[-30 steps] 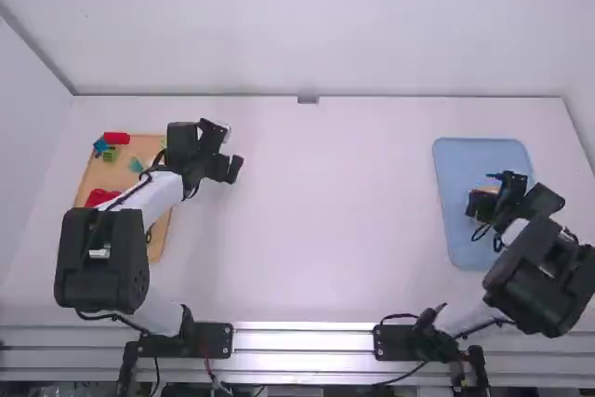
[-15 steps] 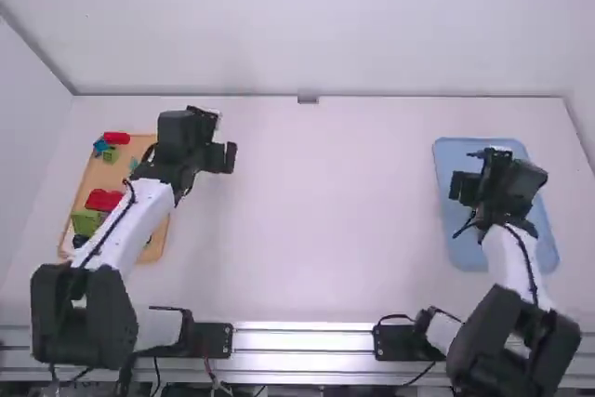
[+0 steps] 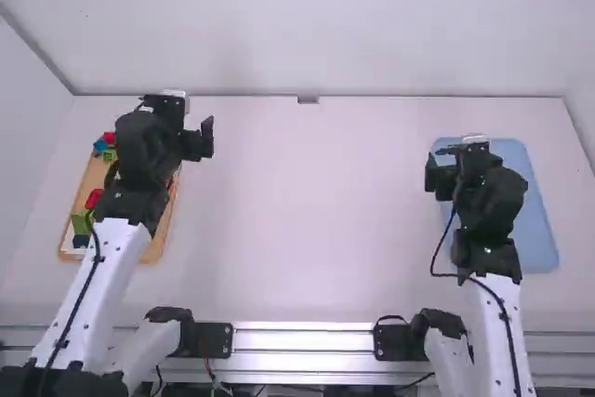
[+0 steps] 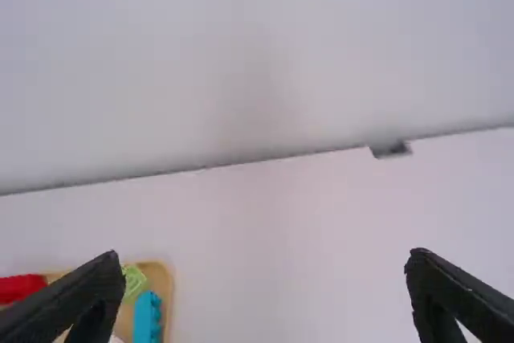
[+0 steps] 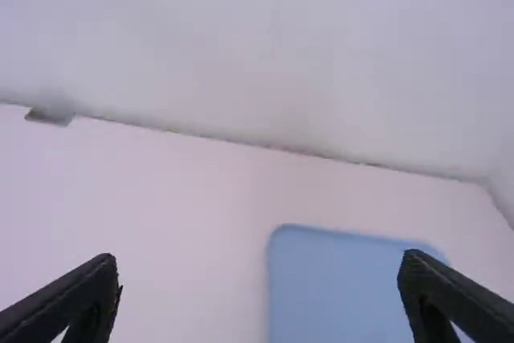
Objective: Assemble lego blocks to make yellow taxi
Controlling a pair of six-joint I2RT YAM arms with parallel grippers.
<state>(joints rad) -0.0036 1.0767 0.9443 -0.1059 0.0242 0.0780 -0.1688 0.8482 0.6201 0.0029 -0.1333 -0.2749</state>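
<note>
Left gripper (image 3: 174, 118): released, fingers spread wide, placed over the wooden tray's (image 3: 160, 250) far right side. Right gripper (image 3: 474, 169): likewise released, fingers wide apart, above the blue tray's (image 3: 537, 234) left part. Compared with one second earlier, both grippers have moved leftward and farther from the bases; both arms now look more stretched out, their elbows drawn back toward the near edge. Blocks observed in wooden tray: red block (image 3: 94, 198) and green block (image 3: 81, 222) toward the near left, the latter previously hidden behind the left arm; turquoise block (image 4: 148, 316) along one rim.
</note>
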